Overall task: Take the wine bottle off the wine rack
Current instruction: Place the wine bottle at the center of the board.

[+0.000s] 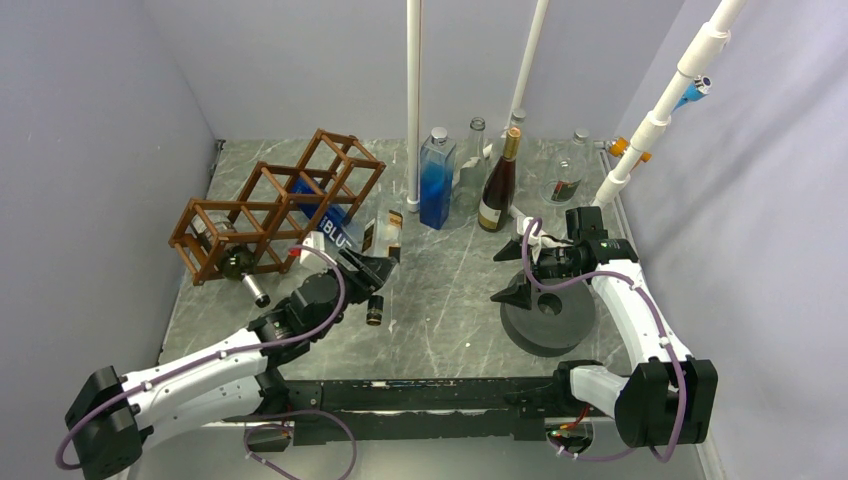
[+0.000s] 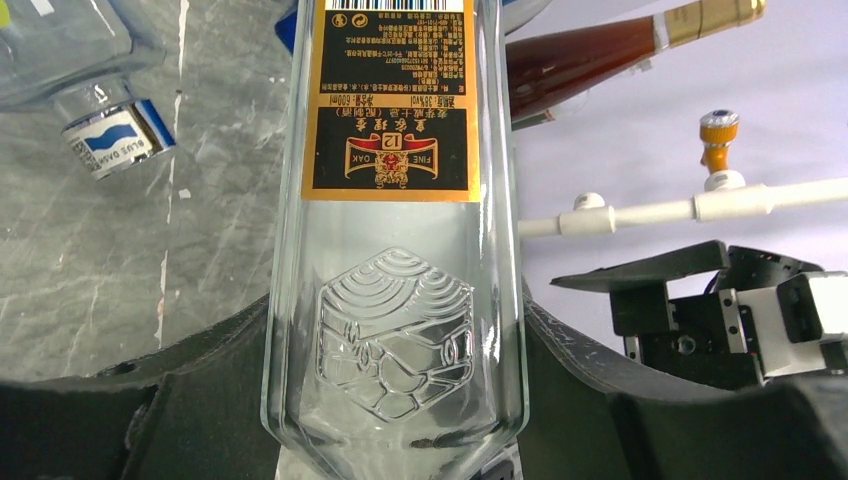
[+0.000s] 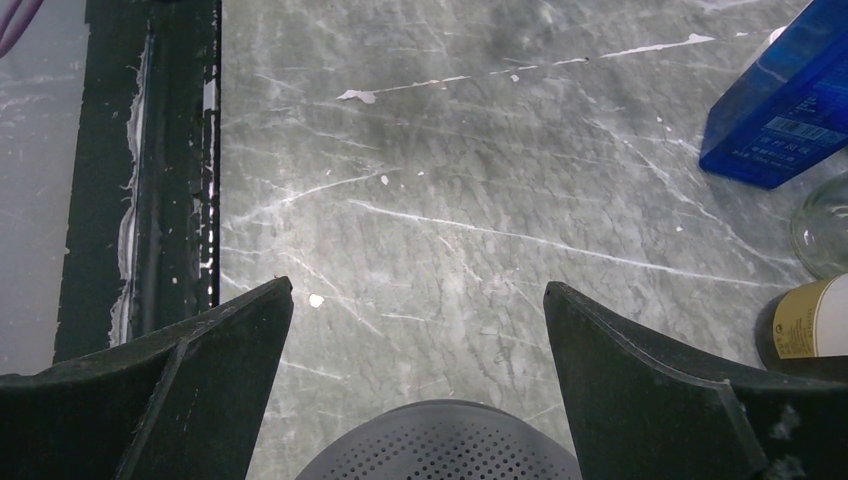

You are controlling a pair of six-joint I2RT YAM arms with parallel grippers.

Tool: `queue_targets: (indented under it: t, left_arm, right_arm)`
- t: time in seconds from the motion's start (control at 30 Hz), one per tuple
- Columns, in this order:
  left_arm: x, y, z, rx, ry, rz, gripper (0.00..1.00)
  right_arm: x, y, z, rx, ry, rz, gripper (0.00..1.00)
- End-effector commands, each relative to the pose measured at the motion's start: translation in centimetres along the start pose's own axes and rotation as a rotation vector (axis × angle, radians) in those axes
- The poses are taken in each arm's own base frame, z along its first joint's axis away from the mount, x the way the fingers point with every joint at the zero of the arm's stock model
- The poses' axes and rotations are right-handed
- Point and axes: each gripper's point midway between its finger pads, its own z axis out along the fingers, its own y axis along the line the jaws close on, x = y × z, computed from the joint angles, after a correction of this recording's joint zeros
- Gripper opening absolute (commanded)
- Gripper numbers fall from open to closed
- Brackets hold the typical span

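Two fingers of left gripper [image 1: 377,265] clamped on clear bottle [image 2: 395,300] (black-and-gold label past the tips), bottle outside rack [image 1: 270,205], which sits just left of the fingers, right gripper [image 3: 420,290] spread wide, grey perforated dome [image 3: 440,445] between its fingers' bases.

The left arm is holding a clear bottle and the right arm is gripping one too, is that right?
Not quite. The left gripper does hold the clear bottle, but the right gripper is open and holds nothing, as the right wrist view shows.
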Motion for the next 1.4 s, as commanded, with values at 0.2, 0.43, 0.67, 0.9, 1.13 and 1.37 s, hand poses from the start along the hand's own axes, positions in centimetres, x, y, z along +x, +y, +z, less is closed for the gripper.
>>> queue_targets:
  t: [0.2, 0.43, 0.67, 0.9, 1.13, 1.37]
  left_arm:
    - [-1.4, -6.4, -1.8, 0.214, 0.011, -0.078, 0.00]
    - [-0.3, -6.4, -2.4, 0.219, 0.077, -0.064, 0.00]
    - [0.9, -6.6, -2.8, 0.232, 0.146, -0.045, 0.00]
    - [2.3, -6.8, -3.0, 0.248, 0.221, -0.029, 0.00]
    - [3.7, -6.8, -3.2, 0.261, 0.288, -0.031, 0.00]
    - [4.9, -6.9, -3.2, 0.280, 0.340, -0.048, 0.00]
  right_arm:
    - [-1.2, -0.7, -0.5, 0.018, -0.022, -0.073, 1.00]
    - [-1.1, -0.6, -0.7, 0.024, -0.019, -0.092, 1.00]
    - [-1.0, -0.3, -0.8, 0.032, -0.015, -0.119, 1.00]
    - [-0.6, -0.2, -0.9, 0.039, -0.008, -0.145, 1.00]
    - [-0.3, -0.1, -1.0, 0.044, 0.005, -0.161, 1.00]
    - [0.0, 0.0, -1.0, 0.052, 0.014, -0.170, 1.00]
